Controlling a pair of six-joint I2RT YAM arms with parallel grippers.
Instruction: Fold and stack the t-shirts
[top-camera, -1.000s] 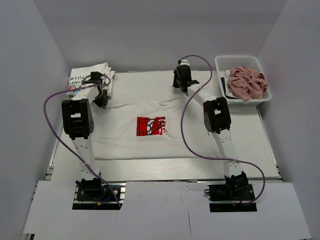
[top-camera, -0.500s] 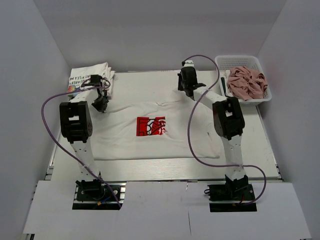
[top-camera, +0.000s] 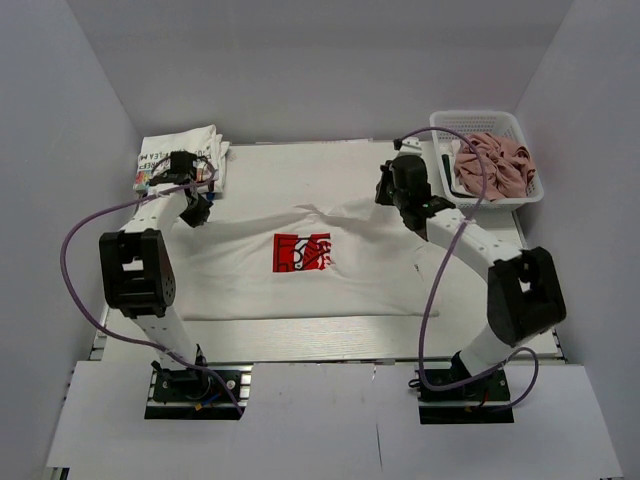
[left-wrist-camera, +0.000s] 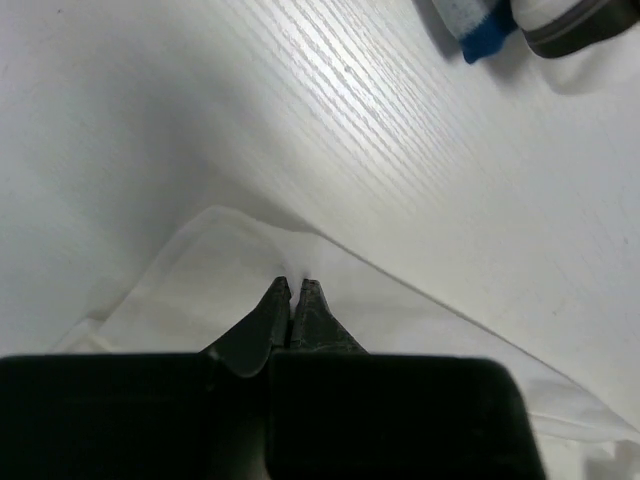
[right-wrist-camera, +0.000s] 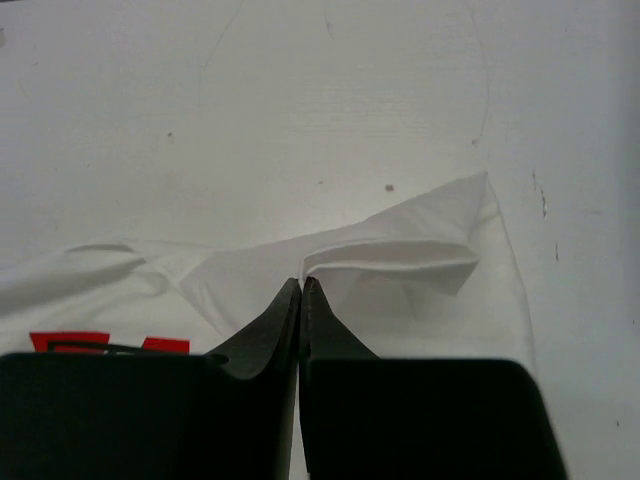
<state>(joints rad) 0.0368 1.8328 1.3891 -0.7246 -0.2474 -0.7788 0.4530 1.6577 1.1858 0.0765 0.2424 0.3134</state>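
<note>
A white t-shirt with a red square logo (top-camera: 302, 251) lies spread on the table. My left gripper (top-camera: 197, 210) is shut on the shirt's upper left edge, pinching the cloth (left-wrist-camera: 230, 250) between its tips (left-wrist-camera: 295, 285). My right gripper (top-camera: 402, 200) is shut on the shirt's upper right edge, pinching a raised fold (right-wrist-camera: 400, 255) at its tips (right-wrist-camera: 302, 284). A folded white t-shirt stack (top-camera: 178, 150) lies at the back left. A dusty pink t-shirt (top-camera: 492, 165) is bunched in the basket.
The white mesh basket (top-camera: 470, 122) stands at the back right corner. White walls close in the back and both sides. A blue-edged cloth corner (left-wrist-camera: 485, 30) shows at the top of the left wrist view.
The right arm has swung right and toward me, pulling the shirt's upper right edge with it. The left arm has risen, lifting the upper left edge.
</note>
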